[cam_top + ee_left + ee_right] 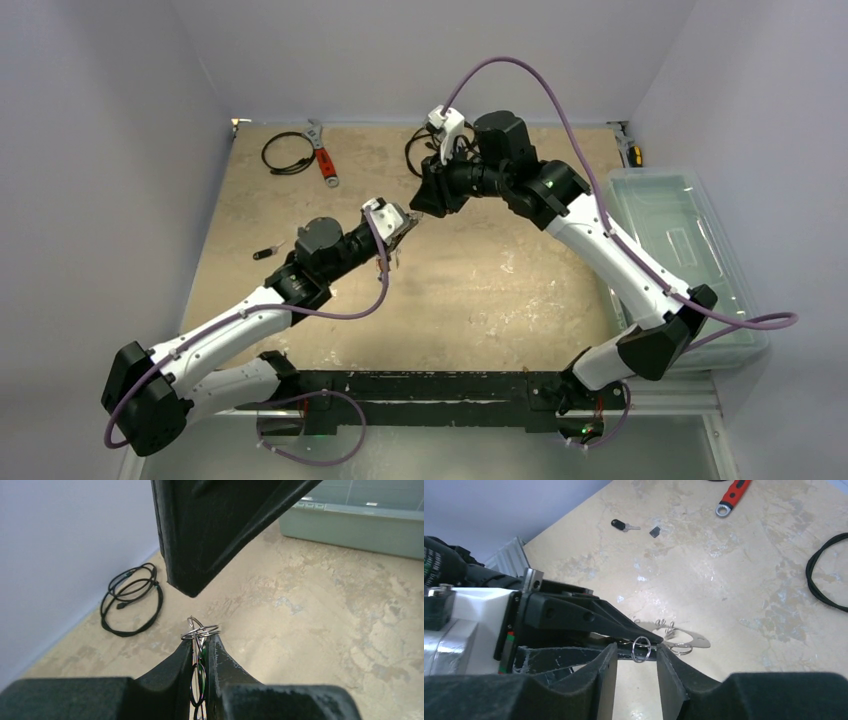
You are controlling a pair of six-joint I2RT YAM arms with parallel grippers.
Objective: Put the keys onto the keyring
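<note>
The arms meet tip to tip over the middle of the table. My left gripper [406, 222] [201, 639] is shut on the keyring [691, 640], a flat silvery plate with an oval hole that juts out past its fingertips. Small wire rings [201, 630] sit at those tips, and a green key tag [200, 655] shows in the slit between the fingers. My right gripper [428, 200] [636, 650] is open. Its fingers flank one small wire ring [642, 649] without touching it. One key with a dark tag [265, 251] [623, 525] lies alone on the table to the left.
A red-handled wrench [322, 155] [734, 497] and a coiled black cable [287, 152] lie at the back left. Another black cable [131, 599] lies by the back wall. A clear plastic bin [680, 250] stands along the right edge. A small dark chip [655, 531] lies near the lone key.
</note>
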